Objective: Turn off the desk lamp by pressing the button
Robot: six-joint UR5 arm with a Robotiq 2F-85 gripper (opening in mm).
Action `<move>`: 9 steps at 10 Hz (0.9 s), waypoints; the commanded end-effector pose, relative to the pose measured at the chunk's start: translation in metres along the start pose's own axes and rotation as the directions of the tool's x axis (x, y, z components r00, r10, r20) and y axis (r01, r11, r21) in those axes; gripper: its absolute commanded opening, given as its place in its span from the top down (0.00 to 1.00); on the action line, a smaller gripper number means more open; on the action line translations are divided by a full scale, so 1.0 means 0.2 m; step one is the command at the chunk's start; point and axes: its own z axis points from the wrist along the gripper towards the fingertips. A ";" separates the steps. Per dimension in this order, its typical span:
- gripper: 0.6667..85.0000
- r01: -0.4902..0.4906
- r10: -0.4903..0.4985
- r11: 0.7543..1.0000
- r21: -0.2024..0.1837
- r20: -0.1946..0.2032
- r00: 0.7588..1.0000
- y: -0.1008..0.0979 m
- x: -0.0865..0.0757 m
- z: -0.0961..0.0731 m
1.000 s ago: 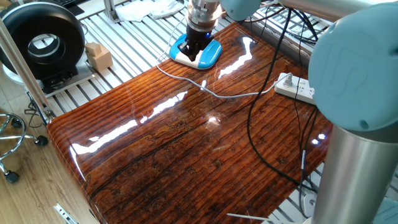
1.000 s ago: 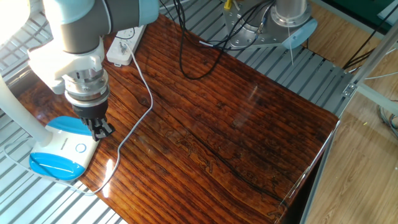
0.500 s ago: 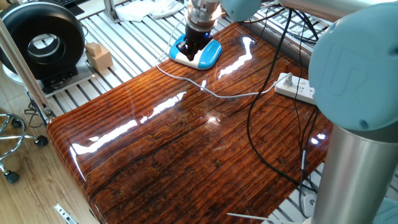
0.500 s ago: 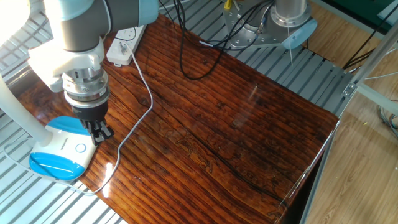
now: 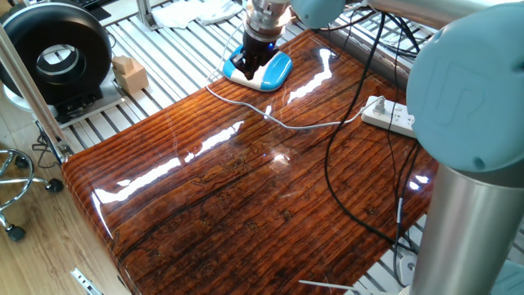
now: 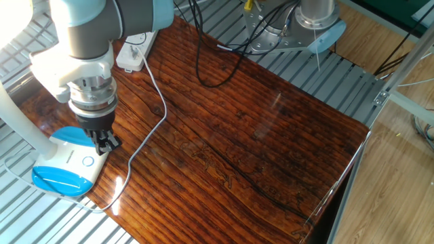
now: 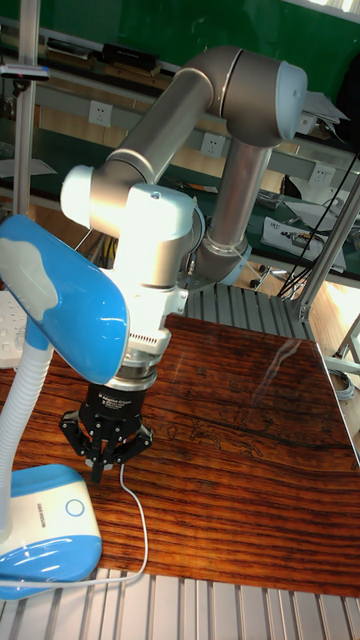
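While over desk lamp (image 6: 64, 166), pincer (image 6: 107, 143) hovers

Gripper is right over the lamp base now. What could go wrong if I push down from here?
The gripper hangs near the edge of the desk lamp base, while the round button sits further in, so a straight push may miss it. The base stands at the table corner, so an off-centre press might tip or slide it. The white cord runs close beside the fingers and could snag.

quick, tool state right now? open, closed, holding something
Tool: fingertips touching each other, so closed, holding nothing, poised over the desk lamp base.
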 end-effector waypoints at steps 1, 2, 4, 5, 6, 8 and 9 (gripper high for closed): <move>0.99 0.013 -0.013 1.000 0.017 0.022 1.000 -0.03 -0.04 0.00; 0.99 0.012 -0.013 1.000 0.021 0.027 1.000 -0.04 -0.05 0.00; 0.99 0.019 -0.020 0.999 0.027 0.036 0.999 -0.05 -0.07 -0.01; 0.99 0.018 -0.019 1.000 0.025 0.036 0.999 -0.05 -0.08 -0.01; 0.99 0.019 -0.020 0.999 0.027 0.036 0.999 -0.06 -0.09 -0.01; 0.99 0.021 -0.022 0.999 0.025 0.036 0.999 -0.06 -0.12 -0.01; 0.99 0.021 -0.022 1.000 0.024 0.039 0.999 -0.05 -0.13 0.00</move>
